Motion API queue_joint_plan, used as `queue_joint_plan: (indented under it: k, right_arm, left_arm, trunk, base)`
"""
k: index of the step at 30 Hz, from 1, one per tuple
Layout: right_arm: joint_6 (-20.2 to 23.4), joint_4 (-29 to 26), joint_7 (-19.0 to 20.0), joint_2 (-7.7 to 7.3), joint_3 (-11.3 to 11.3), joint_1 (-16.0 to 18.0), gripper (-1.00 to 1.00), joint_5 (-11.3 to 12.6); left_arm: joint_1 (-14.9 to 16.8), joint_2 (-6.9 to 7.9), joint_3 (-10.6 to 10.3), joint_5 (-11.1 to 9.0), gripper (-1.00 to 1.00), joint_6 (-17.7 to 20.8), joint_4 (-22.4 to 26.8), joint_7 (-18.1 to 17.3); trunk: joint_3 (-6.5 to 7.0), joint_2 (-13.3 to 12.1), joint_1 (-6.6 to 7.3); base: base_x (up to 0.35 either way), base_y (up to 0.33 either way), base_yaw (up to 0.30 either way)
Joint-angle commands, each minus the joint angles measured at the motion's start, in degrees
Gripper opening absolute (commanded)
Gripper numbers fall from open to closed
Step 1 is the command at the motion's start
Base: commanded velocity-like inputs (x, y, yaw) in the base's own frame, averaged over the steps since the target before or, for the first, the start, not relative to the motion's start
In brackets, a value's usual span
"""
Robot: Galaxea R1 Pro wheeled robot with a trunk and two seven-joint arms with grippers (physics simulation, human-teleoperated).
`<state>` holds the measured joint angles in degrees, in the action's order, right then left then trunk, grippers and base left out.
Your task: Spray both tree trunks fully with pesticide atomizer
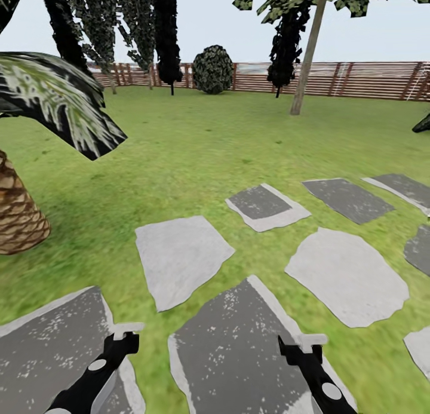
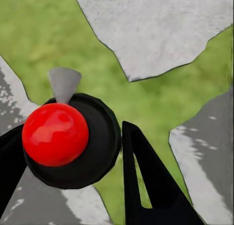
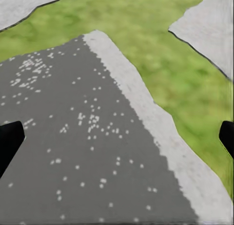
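The pesticide atomizer (image 2: 66, 137), a black body with a round red cap and a grey nozzle, sits between the black fingers (image 2: 146, 186) of my left gripper (image 2: 73, 137), which is shut on it. In the head view that left gripper (image 1: 122, 341) hangs low over a dark paving stone. My right gripper (image 1: 298, 349) is open above another dark slab, its fingertips (image 3: 10, 137) wide apart with nothing between them. One tree with a straight pale trunk (image 1: 307, 55) stands far off on the lawn (image 1: 197, 145) near the fence. A second such tree is out of view.
A scaly palm trunk (image 1: 21, 217) and its frond (image 1: 60, 97) stand close on the left. Grey stepping stones (image 1: 179, 255) lie in the grass ahead. Dark cypresses (image 1: 167, 37), a round bush (image 1: 212, 70) and the slatted fence (image 1: 358, 79) line the back.
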<state>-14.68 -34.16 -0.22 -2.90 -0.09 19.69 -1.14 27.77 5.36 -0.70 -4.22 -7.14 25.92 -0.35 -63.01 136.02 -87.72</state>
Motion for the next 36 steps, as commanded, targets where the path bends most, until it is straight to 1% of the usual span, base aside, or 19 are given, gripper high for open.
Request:
queue_joint_plan:
  k: [1, 18, 36]
  right_arm:
    - [0.00, -0.01, -0.01, 0.00, 0.00, 0.00, 1.00, 0.00]
    - [0.00, 0.30, 0.03, 0.00, 0.00, 0.00, 1.00, 0.00]
    - [0.00, 0.41, 0.05, 0.08, 0.00, 0.00, 1.00, -0.06]
  left_arm:
    - [0.00, 0.00, 0.00, 0.00, -1.00, -0.01, 0.01, 0.00]
    - [0.00, 0.00, 0.00, 0.09, -1.00, -0.01, 0.01, 0.00]
    - [0.00, -0.13, 0.00, 0.09, -1.00, 0.10, -0.08, 0.09]
  trunk:
    - [0.03, 0.00, 0.00]
    - [0.60, 0.00, 0.00]
    - [1.51, 0.00, 0.00]
  base:
    - [0.000, 0.000, -0.233]
    - [0.000, 0.000, -0.246]
    - [0.000, 0.000, -0.252]
